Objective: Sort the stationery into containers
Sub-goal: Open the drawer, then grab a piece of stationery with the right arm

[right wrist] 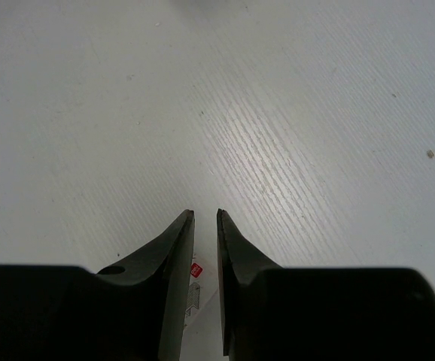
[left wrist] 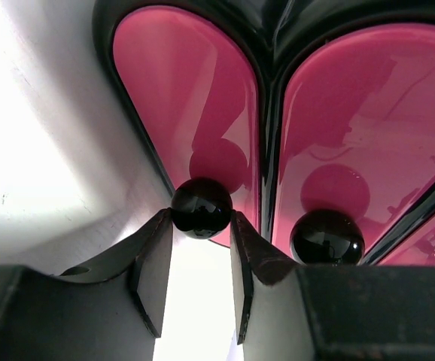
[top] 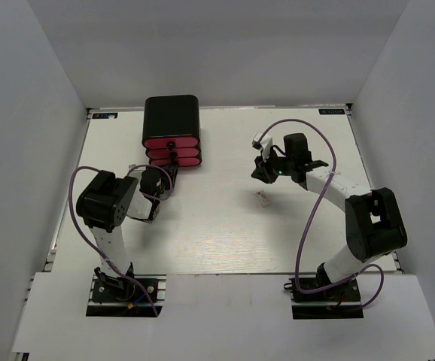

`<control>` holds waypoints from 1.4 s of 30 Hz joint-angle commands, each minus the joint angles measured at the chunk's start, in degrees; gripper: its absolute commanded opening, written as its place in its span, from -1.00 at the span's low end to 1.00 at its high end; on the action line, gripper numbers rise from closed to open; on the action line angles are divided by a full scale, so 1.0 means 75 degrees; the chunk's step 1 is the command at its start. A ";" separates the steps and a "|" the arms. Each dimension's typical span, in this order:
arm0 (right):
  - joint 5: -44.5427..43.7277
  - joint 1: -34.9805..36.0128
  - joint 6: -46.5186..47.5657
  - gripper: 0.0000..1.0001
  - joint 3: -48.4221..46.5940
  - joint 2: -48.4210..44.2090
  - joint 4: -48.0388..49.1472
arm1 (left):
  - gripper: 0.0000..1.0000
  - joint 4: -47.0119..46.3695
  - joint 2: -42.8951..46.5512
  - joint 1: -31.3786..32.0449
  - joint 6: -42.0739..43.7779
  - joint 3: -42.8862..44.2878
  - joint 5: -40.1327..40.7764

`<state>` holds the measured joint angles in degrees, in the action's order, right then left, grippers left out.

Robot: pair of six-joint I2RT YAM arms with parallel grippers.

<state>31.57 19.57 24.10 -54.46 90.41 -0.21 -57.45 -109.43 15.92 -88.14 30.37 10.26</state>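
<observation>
- The containers are three glossy pink-red drawers with rounded ends. They are stacked in one smooth black box with rounded corners, at about 11 o'clock on the worktop.
- Each drawer front carries a shiny black ball knob, and the fronts mirror those knobs as dark blurs.
- All three drawers sit flush in the box, so their insides are hidden.
- The worktop is matt white, with a fine ribbed grain in the right wrist view.
- The only stationery in view is a small white block with a red mark. It lies flat on the worktop at about 3 o'clock from the centre, well apart from the drawers.
- The left arm is folded at the elbow and reaches toward 12 o'clock, low at the foot of the stack.
- The left end effector is clamped on the knob of the lowest drawer, one dark finger touching each side of the ball. The next knob is just above it.
- The right arm bends in from 4 o'clock, with a purple cable looping along it.
- The right end effector hangs over the worktop at 12 o'clock of the block. Its wedge-shaped fingers are a narrow slit apart with nothing between the tips.
- The block's red mark shows through that slit.
</observation>
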 commanded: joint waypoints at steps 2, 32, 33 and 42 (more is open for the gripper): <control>0.0185 -0.0031 -0.0072 -0.50 0.0112 -0.0184 0.0039 | -0.34 -0.0039 0.0000 -0.0037 0.0021 -0.0005 0.0155; -0.0740 -0.0020 0.0034 0.10 0.0089 -0.0009 -0.1272 | 0.57 0.1130 0.2038 0.0045 0.0957 -0.1342 -0.0887; -0.0938 -0.0020 -0.0036 0.10 0.0066 0.0096 -0.1378 | 0.60 0.1353 0.2132 -0.0025 0.1086 -0.1342 -0.0888; -0.1842 0.0074 -0.0506 0.18 0.0218 0.0249 -0.2093 | 0.69 0.3555 0.3935 -0.0025 0.3020 -0.1552 -0.1298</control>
<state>20.40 19.64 22.46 -53.43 91.24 -12.78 -38.70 -85.21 16.19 -72.55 19.53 2.00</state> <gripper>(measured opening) 0.591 0.839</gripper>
